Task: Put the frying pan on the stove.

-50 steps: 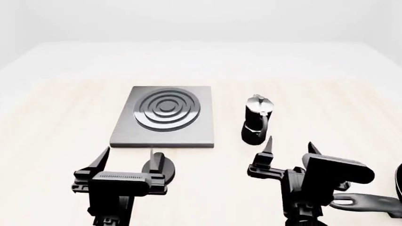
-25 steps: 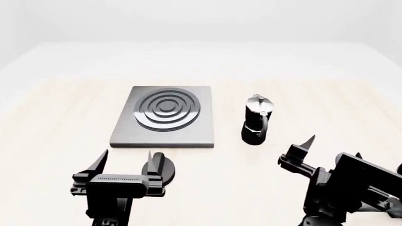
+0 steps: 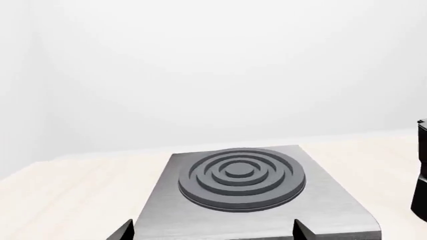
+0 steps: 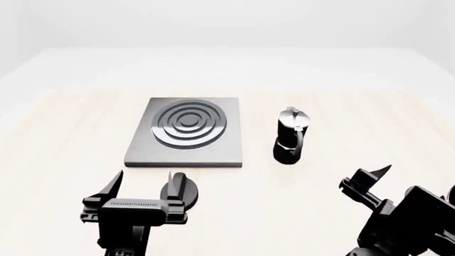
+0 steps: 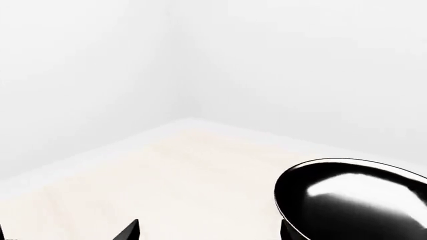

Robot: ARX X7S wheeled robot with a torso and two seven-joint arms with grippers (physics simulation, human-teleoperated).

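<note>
The stove (image 4: 186,130) is a flat dark grey plate with black burner rings, left of the table's middle; it also fills the left wrist view (image 3: 240,180). The frying pan (image 5: 353,200), black and glossy inside, shows in the right wrist view, just ahead of one fingertip, and its edge at the head view's right edge; its handle is out of view. My right gripper (image 4: 418,180) is open and empty at the lower right, and its tips show in its wrist view (image 5: 209,230). My left gripper (image 4: 144,184) is open and empty in front of the stove's near edge (image 3: 213,231).
A black-and-silver moka pot (image 4: 290,136) stands upright right of the stove; its edge shows in the left wrist view (image 3: 420,175). A small round black knob (image 4: 181,191) lies by my left gripper's right finger. The pale wooden table (image 4: 64,138) reaches a white wall.
My right gripper has swung to the right and down toward the frame's right edge, turning that way. The left gripper, stove and moka pot have not moved.
</note>
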